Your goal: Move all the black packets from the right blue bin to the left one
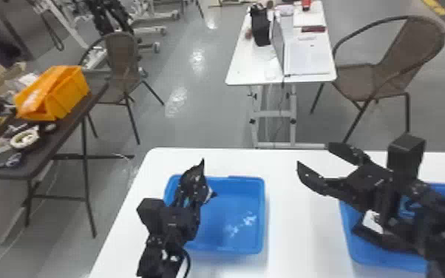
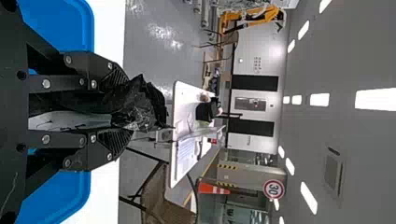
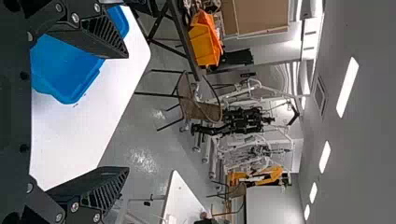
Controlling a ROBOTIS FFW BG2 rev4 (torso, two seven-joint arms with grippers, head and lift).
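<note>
Lower centre, the left end effector (image 2: pixel 117 113) pinches a black packet (image 2: pixel 147 107); a weak hold could spill it outside the left bin (image 1: pixel 233 210). The right end effector (image 3: pixel 127 112) gapes empty.

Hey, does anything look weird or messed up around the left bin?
Nothing clearly spilled or broken. The black packet in the left gripper looks crumpled, though that may just be soft wrapping bunching up. The pale flecks inside the left bin look odd too, but are probably glare.
</note>
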